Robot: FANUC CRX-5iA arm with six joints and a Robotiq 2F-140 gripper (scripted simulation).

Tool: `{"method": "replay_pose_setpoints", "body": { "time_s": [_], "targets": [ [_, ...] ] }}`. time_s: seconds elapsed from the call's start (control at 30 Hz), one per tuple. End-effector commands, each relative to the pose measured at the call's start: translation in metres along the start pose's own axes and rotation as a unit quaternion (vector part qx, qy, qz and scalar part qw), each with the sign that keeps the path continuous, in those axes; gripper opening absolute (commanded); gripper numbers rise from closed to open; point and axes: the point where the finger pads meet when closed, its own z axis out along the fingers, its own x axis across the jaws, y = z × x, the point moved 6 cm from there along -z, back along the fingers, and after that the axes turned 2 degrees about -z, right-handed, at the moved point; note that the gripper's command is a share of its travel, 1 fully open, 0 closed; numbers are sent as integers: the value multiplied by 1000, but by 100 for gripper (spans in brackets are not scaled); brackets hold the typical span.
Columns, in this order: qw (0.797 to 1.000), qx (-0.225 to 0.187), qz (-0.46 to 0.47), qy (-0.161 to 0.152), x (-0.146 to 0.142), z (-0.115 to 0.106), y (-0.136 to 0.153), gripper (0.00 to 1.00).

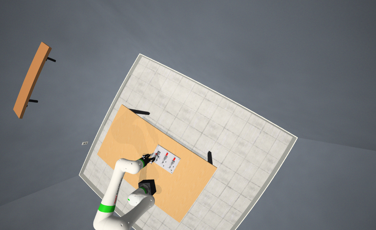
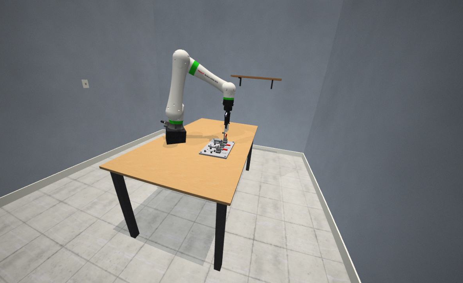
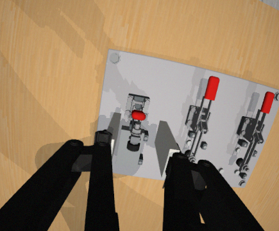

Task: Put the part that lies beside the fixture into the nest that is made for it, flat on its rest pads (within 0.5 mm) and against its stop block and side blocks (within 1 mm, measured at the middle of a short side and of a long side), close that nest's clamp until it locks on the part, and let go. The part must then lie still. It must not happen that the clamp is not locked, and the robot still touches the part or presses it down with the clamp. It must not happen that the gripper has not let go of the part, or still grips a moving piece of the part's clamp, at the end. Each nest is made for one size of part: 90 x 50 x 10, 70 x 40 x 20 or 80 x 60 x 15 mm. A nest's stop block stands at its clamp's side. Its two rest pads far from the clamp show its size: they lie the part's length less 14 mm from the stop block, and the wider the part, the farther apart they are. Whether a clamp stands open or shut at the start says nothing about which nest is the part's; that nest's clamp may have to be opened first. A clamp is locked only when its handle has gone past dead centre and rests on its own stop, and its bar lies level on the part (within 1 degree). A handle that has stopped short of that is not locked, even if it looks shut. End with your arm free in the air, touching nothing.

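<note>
So the part (image 2: 217, 140) (image 3: 125, 162) is apparently sitting in the end nest, its clamp (image 1: 158, 153) (image 2: 224, 140) (image 3: 135, 129) standing open; the pincer (image 1: 152, 158) (image 2: 226, 129) (image 3: 138, 128) is hovering partly open, empty. Locking's still left, seating unconfirmed.

From above, the arm (image 1: 111, 186) (image 2: 178, 84) hides a stretch of the long edge of the bench (image 1: 195, 183) (image 2: 155, 165) (image 3: 33, 64) by its base, and the picture's bottom edge cuts its elbow off. The jaws (image 1: 152, 158) (image 2: 226, 129) cover one corner of the fixture plate (image 1: 162, 148) (image 2: 204, 153) (image 3: 174, 74) in the wrist view, which crops all bench corners. Fixture details near the far long edge are too small in the exterior view.
</note>
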Motion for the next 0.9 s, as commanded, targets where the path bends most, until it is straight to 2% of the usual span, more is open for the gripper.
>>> {"method": "replay_pose_setpoints", "body": {
  "time_s": [0.0, 0.23, 0.87],
  "targets": [
    [1000, 0, 0, 0, 0, 10, 0, 28],
    [1000, 0, 0, 0, 0, 24, 0, 28],
    [1000, 0, 0, 0, 0, 28, 0, 28]
  ]
}}
